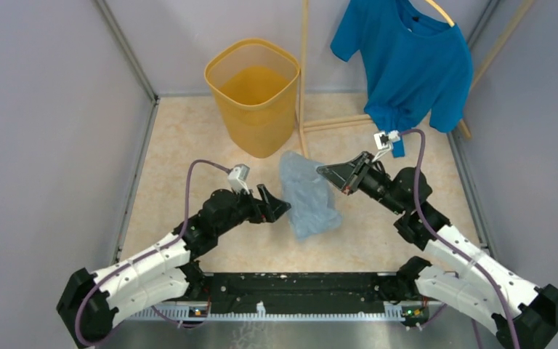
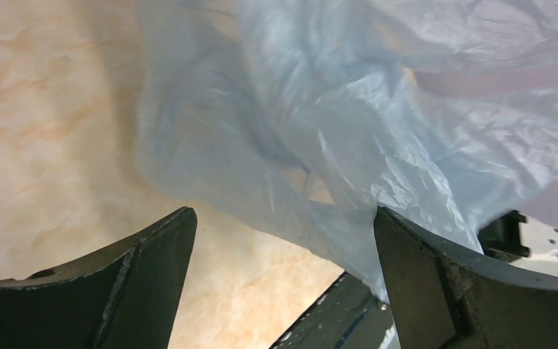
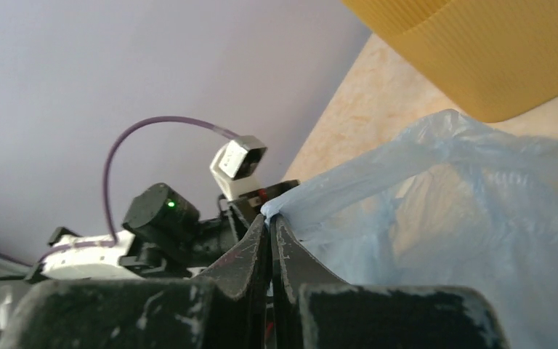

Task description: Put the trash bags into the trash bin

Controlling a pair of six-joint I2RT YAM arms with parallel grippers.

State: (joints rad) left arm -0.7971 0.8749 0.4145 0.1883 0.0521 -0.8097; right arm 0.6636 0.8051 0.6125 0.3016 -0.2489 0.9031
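1. Top view: your trash bag (image 1: 306,195) sits crumpled at mid-frame. Its long axis runs from upper left to lower right, and its upper end points toward the trash bin (image 1: 254,98).
2. The bin stands upright at upper centre with its mouth open, just above the bag and apart from it.
3. Your right gripper (image 1: 322,171) is pinched closed on the bag's upper right edge. Your left gripper (image 1: 282,207) sits at the bag's left side.
4. Edges: the wooden rack (image 1: 304,80) runs right beside the bin's right rim, and a blue T-shirt (image 1: 407,65) hangs at upper right. Bare table (image 1: 182,145) lies left of the bin.
5. Left wrist view: the left gripper (image 2: 283,214) has its jaws spread wide and grips nothing. The bag (image 2: 349,109) fills the upper right, and its film brushes the right-hand finger (image 2: 436,276).
6. Right wrist view: the right gripper (image 3: 269,222) is clamped on a bag corner. The bag (image 3: 465,218) billows at lower right, with the bin (image 3: 465,58) at the top right corner.
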